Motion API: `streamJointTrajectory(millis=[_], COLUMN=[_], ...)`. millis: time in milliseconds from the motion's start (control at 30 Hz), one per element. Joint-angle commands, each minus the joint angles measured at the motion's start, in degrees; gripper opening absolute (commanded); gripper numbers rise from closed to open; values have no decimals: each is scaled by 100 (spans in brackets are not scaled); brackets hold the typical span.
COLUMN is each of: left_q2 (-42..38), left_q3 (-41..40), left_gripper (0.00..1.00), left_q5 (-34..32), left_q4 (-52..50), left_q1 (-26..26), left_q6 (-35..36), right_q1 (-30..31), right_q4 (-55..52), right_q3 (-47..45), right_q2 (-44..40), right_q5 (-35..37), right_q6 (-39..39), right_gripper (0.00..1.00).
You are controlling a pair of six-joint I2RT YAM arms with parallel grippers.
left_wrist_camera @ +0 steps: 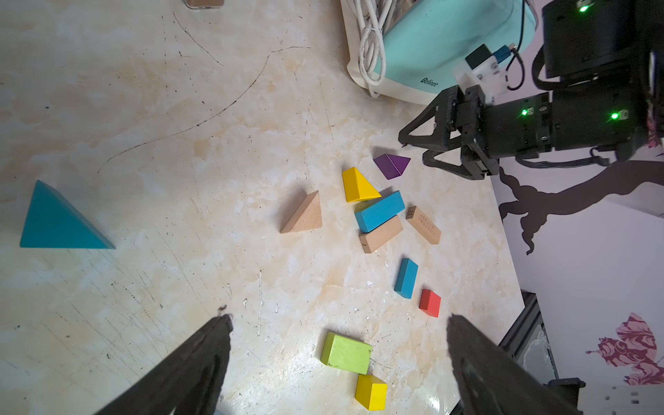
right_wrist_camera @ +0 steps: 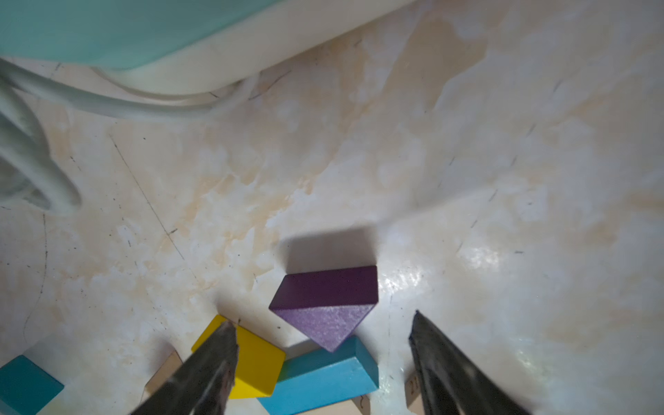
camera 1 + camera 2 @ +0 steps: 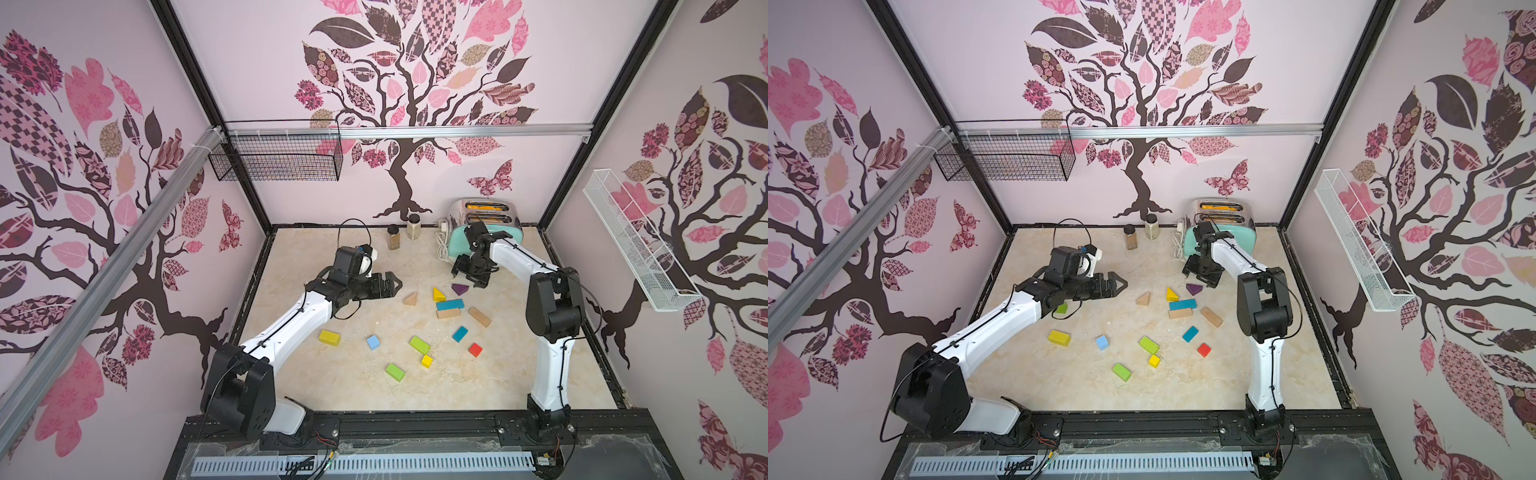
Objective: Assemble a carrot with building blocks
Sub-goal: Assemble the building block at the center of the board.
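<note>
The blocks lie scattered on the table (image 3: 332, 266), in the lower middle of both top views. Right of centre sits a tight group: a purple wedge (image 3: 460, 288), a yellow wedge (image 3: 438, 294) just left of it and a wood wedge (image 3: 410, 299) further left. Below these, a teal brick (image 3: 449, 304) lies against a wood brick (image 3: 449, 313), with a printed brick (image 3: 479, 316) near on the right. Lower still are a short teal brick (image 3: 460, 333) and a red cube (image 3: 475, 350). Toward the lower left are a green brick (image 3: 419, 345) beside a yellow cube (image 3: 427, 360), a second green brick (image 3: 395, 372), a blue cube (image 3: 373, 342) and a yellow brick (image 3: 329, 337). A teal wedge (image 1: 57, 221) shows in the left wrist view, apart from the rest. The right gripper (image 2: 323, 319) hangs just upper right of the purple wedge. Its fingers (image 2: 212, 363) stand well apart, the wedge lies ahead of them untouched, and it grips nothing. The left gripper (image 3: 395, 284) points at the wood wedge from the left, spread wide and empty. A toaster (image 3: 490, 224) and two jars (image 3: 393, 237) stand along the back wall.
</note>
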Motion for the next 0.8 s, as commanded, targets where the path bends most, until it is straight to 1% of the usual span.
streamJointTrajectory(millis=[0,200,367,533,567,767], left_q2=[82,113,141,146,150,161], left_q3=[160,177,196,164,169,171], left_gripper=[98,98,98,98,98,98], left_q5=[67,42,23,29,32,16], left_q4=[84,98,73,77,76,55], left_q1=[25,25,25,26,25,30], left_q6=[103,92,111,124,122,134], right_q1=[-29,-30,-64,-79,-82,-83], right_q4=[219,285,352,447,458,591], right_q3=[29,-51,-114,-264,-283,-334], right_q2=[199,225,246,211,218,291], right_q5=[-209,40,52,269,289,120], right_q6=[487,617,688,854,871,813], right_gripper=[78,78,76,72,71,50])
